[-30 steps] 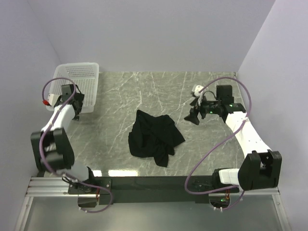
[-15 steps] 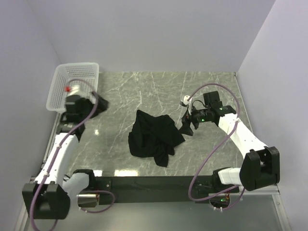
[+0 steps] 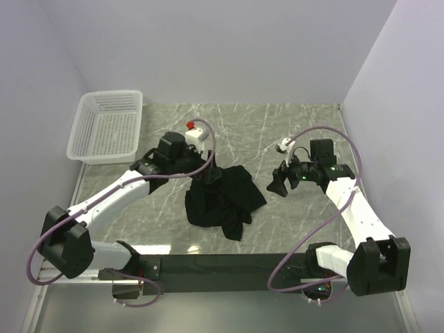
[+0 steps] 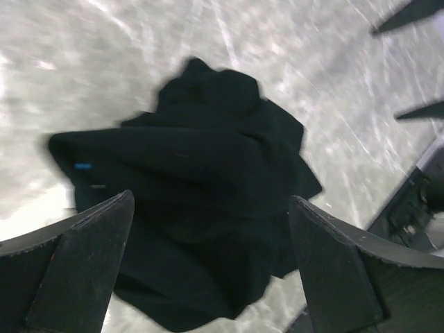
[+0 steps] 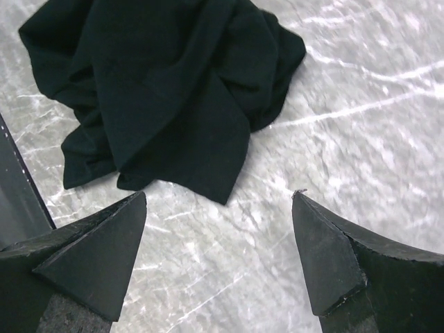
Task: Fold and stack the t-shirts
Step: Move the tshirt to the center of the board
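Observation:
One black t-shirt (image 3: 225,198) lies crumpled in a heap on the marble table, mid-table. In the left wrist view it (image 4: 201,180) fills the middle, with a small light-blue mark (image 4: 83,166) at its left edge. My left gripper (image 3: 208,173) hovers over the heap's upper left part, open, and the cloth shows between its spread fingers (image 4: 211,201) with nothing held. To the right of the shirt my right gripper (image 3: 279,182) is open over bare marble (image 5: 219,197), close to the right edge of the cloth (image 5: 159,83).
A white mesh basket (image 3: 107,125) stands at the back left corner, with nothing showing in it. Walls close the table at the back and on both sides. The black base rail (image 3: 222,263) runs along the near edge.
My left arm has swung from the basket across to the shirt, gripper open throughout. The right gripper came in towards the shirt, then drew back a little to the right.

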